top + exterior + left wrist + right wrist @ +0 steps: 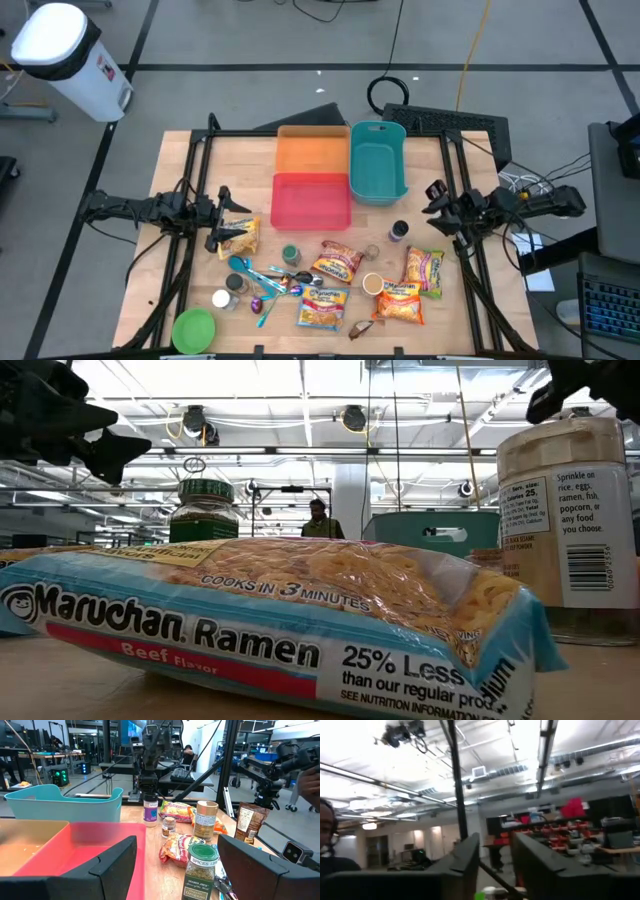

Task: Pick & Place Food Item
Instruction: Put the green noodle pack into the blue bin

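Several ramen packs lie flat on the wooden table (180, 290): one (238, 238) beside my left gripper, others at mid-table (338, 262), at the near side (322, 308) and at the right (424, 268). The near pack fills the low view (270, 620). My left gripper (218, 215) is open and empty above the table's left side; its own view (177, 842) looks across the red bin (75, 850) and a green-lidded spice jar (200, 870). My right gripper (433, 196) is open and empty above the right side, tipped upward (495, 837).
Orange (312, 150), teal (377, 160) and red (311, 200) bins stand at the far middle. Spice jars (290, 255) (398, 231), a spoon (250, 272), a green bowl (193, 328) and small cups crowd the near half. A black frame (190, 180) edges the table. A person (318, 520) stands in the room behind.
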`<move>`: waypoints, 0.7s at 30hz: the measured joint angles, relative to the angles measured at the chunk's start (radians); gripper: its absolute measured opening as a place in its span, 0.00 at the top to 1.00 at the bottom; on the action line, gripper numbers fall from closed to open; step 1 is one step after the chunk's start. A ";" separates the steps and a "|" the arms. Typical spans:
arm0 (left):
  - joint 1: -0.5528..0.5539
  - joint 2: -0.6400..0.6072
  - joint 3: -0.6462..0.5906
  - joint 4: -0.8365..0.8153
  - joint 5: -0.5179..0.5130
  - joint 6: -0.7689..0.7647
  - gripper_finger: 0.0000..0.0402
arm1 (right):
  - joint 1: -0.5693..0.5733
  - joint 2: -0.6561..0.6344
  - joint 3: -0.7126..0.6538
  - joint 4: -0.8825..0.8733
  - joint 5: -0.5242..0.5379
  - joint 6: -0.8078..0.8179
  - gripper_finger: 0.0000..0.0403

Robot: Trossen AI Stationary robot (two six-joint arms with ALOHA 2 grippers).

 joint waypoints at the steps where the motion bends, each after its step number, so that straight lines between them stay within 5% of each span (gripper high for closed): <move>1: 0.000 0.000 0.000 0.000 0.000 0.000 0.30 | 0.012 0.041 0.007 0.038 -0.003 0.001 0.58; 10: 0.000 0.000 0.000 0.000 0.001 0.000 0.30 | 0.152 0.442 0.307 -0.020 0.000 -0.096 0.16; 13: 0.000 0.000 0.000 0.001 0.000 0.000 0.30 | 0.189 0.532 0.477 -0.344 0.048 -0.117 0.13; 18: 0.000 0.000 0.000 0.002 0.000 0.000 0.30 | 0.235 0.652 0.752 -0.960 0.387 -0.016 0.14; 21: 0.000 0.000 0.000 0.002 0.000 0.000 0.30 | 0.239 0.711 0.833 -1.224 0.471 0.120 0.16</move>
